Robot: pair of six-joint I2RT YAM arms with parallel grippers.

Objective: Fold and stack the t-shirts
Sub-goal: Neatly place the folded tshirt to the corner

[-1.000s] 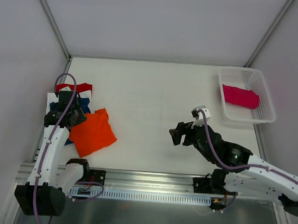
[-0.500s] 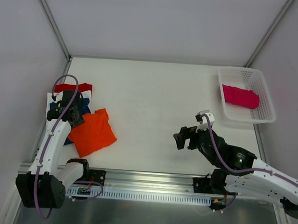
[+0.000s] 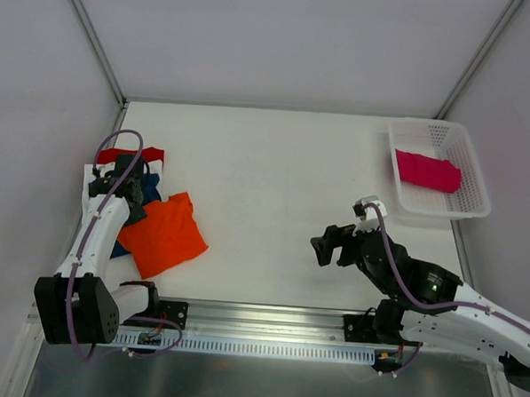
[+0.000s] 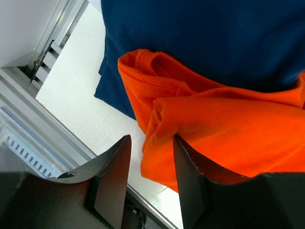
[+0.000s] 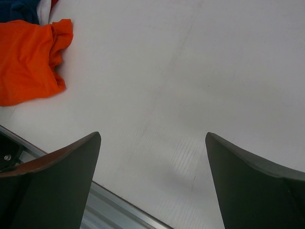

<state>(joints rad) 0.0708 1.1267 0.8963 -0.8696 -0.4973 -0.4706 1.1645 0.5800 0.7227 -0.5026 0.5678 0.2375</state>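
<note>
The left gripper point(image 4: 151, 139) hangs with its jaws parted and nothing between them, released, close over the crumpled edge of the folded orange t-shirt point(image 4: 228, 129). Beneath that shirt and farther out past the fingers lies the navy t-shirt point(image 4: 205, 43), with the red t-shirt point(image 3: 152, 154) showing beyond it. The right gripper point(image 5: 152, 136) stands spread wide, holding nothing, over bare table point(image 5: 190, 71). The orange t-shirt lies well ahead of its fingers. The magenta t-shirt point(image 3: 426, 170) sits in the basket point(image 3: 446, 132), well behind that hand.

Wide open table point(image 3: 266, 181) centre, t-shirts point(image 3: 163, 236) heaped at left edge, basket point(image 3: 434, 201) far right corner.
</note>
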